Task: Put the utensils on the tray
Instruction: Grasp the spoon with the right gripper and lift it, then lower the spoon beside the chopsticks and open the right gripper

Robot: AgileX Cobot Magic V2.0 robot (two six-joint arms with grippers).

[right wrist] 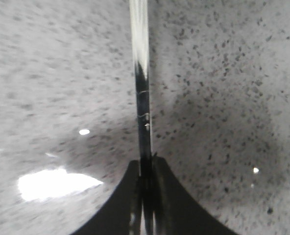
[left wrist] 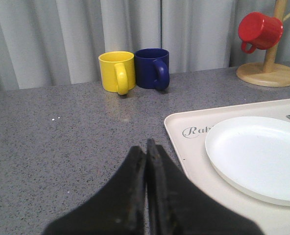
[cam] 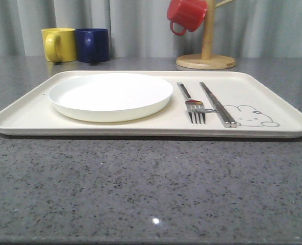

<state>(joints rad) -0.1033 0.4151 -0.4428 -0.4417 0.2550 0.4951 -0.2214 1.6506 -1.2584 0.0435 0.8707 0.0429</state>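
Note:
The cream tray (cam: 28, 115) lies across the grey counter. On it sit a round white plate (cam: 110, 94), a steel fork (cam: 192, 104) and a pair of steel chopsticks (cam: 217, 104) beside the rabbit drawing. My left gripper (left wrist: 146, 144) is shut with nothing in it, over the counter just off the tray's (left wrist: 184, 147) corner near the plate (left wrist: 257, 156). My right gripper (right wrist: 146, 164) is shut on a slim steel utensil handle (right wrist: 142, 98) that sticks out past the fingertips above bare counter. The utensil's head is out of view.
A yellow mug (cam: 58, 44) and a blue mug (cam: 92, 45) stand behind the tray at the back left. A red mug (cam: 186, 14) hangs on a wooden stand (cam: 206, 60) at the back right. A curtain closes off the far side.

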